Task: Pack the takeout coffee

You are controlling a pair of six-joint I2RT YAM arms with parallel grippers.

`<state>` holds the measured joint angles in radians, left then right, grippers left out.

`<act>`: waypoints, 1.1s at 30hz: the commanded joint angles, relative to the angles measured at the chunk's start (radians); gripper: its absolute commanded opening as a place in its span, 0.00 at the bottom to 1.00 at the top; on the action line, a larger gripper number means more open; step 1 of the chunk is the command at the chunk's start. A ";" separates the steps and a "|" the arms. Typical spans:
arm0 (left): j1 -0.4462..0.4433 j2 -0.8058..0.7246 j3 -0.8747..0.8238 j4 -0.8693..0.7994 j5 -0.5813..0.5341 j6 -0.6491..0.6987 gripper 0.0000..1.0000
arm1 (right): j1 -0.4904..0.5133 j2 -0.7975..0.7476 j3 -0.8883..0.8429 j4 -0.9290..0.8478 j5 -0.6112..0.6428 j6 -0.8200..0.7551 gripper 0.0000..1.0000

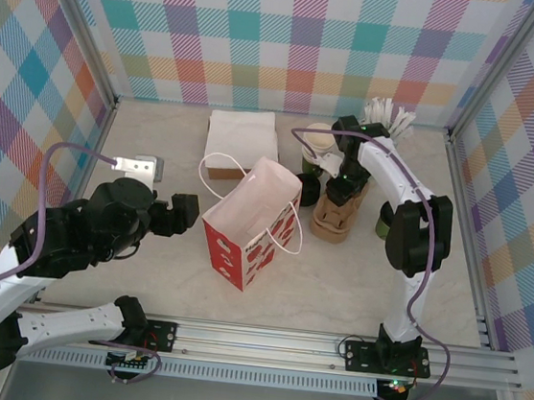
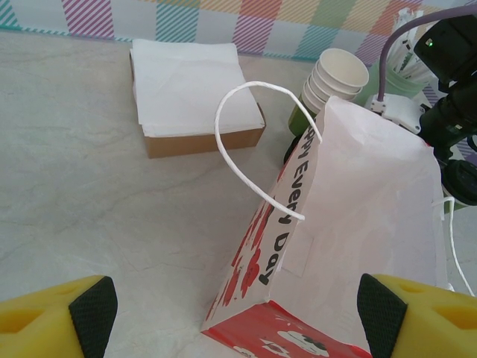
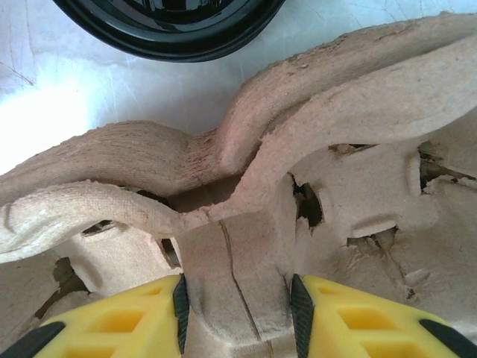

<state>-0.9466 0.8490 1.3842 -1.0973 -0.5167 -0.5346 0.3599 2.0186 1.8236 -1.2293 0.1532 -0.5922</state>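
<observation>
Pinching cardboard cup tray (image 3: 358,104) middle rib, right fingers (image 3: 119,328) clamped either side; squeeze softly, lift straight. Left fingers (image 2: 52,313) wide apart.

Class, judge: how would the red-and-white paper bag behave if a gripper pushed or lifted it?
Likely light and quick to slide or tip: the paper bag looks empty. Its thin walls would probably crumple if squeezed. The handle looks floppy.

Napkin box (image 1: 242,141) behind the bag (image 1: 253,220); cup carrier (image 1: 330,223) right of it.
</observation>
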 commanded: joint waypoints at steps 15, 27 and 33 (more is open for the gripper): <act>-0.017 0.043 0.000 0.041 0.012 0.035 0.87 | 0.004 -0.161 0.005 -0.055 -0.005 0.004 0.34; -0.010 0.054 -0.026 0.086 0.059 -0.020 0.92 | -0.003 -0.372 0.005 -0.031 -0.036 0.174 0.34; 0.078 0.023 -0.060 0.090 0.173 -0.080 0.92 | -0.013 -0.490 0.006 -0.011 -0.158 0.273 0.33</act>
<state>-0.9134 0.8955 1.3567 -1.0328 -0.4267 -0.5686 0.3527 1.5757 1.8233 -1.2503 0.0994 -0.4049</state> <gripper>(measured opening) 0.923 0.335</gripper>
